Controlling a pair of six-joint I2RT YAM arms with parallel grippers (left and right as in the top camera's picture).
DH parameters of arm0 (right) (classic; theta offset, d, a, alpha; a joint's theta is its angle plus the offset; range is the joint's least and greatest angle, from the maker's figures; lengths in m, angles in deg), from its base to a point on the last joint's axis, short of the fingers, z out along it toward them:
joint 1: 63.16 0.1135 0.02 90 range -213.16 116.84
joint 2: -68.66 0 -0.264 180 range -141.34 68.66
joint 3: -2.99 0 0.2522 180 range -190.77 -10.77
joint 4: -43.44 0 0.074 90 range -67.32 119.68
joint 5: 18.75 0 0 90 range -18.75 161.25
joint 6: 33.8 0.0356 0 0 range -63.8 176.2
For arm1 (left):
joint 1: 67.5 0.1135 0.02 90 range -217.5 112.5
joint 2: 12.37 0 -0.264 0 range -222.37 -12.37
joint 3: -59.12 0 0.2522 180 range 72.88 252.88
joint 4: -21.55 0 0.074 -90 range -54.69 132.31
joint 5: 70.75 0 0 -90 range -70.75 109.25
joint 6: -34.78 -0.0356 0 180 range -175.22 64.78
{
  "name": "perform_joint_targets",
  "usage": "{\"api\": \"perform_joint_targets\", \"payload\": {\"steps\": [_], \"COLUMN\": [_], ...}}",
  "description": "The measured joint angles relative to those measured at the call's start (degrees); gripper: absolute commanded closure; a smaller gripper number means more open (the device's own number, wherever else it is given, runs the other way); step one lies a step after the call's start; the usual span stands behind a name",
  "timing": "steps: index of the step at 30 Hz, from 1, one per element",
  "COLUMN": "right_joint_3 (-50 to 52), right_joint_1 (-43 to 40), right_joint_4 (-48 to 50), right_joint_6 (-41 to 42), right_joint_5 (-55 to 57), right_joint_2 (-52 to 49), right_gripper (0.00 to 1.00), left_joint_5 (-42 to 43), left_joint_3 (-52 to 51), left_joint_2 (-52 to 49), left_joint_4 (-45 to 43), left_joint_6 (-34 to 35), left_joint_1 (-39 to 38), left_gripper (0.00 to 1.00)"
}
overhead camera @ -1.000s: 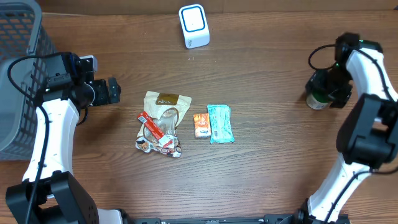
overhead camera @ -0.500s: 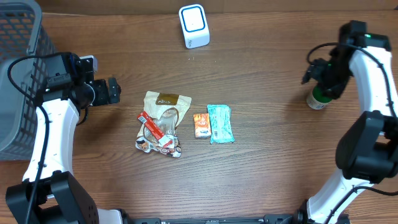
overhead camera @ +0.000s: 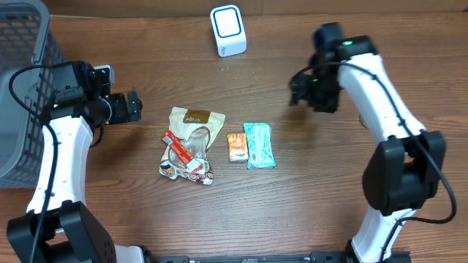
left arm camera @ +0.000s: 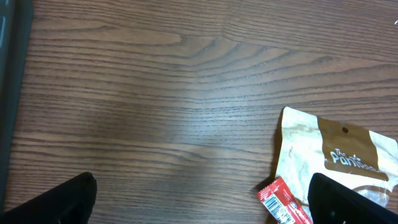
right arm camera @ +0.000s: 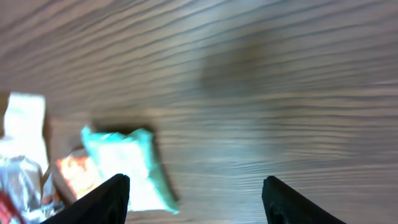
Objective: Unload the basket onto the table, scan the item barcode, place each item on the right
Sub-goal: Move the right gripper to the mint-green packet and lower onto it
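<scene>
Plainly, the left gripper (left arm camera: 200, 190) is hanging with jaws wide over the tabletop (left arm camera: 155, 93), and the right gripper (right arm camera: 194, 186) (view blurred) is hovering, jaws apart, gripping nothing.

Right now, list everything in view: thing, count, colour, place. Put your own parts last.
scanner: one, white with a blue ring, far edge, near the middle
basket: one, grey mesh, far left corner
pouch: one, tan and brown, table centre, leftmost of the group
red packet: one, red, lying across the pouch's lower half
orange packet: one, orange, between pouch and teal packet
teal packet: one, teal, right beside the orange packet
table: one, brown wood, under everything
left hand: one, black, open and empty, left of the pouch
right hand: one, black, open and empty, above bare table right of the packets
</scene>
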Motion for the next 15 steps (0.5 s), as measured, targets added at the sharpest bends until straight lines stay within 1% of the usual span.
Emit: {"api": "perform_joint_targets", "payload": {"steps": [5,9,15], "right_joint_3": [0.0,0.5,4.1], "right_joint_1": [7.0,11.6,16.8], "right_joint_4": [0.7,2.5,6.3], "right_joint_6": [0.3,0.9,1.2], "right_joint_5": [-0.1,-0.1,-0.1], "right_joint_2": [0.0,0.0,0.0], "right_gripper": [0.3,0.27,0.26], "left_joint_5": [0.0,0.0,0.0], "left_joint_3": [0.0,0.0,0.0], "left_joint_2": [0.0,0.0,0.0], "left_joint_4": [0.0,0.0,0.0], "left_joint_6": [0.0,0.0,0.0], "left_joint_1": [0.0,0.0,0.0], "left_gripper": [0.0,0.0,0.0]}}
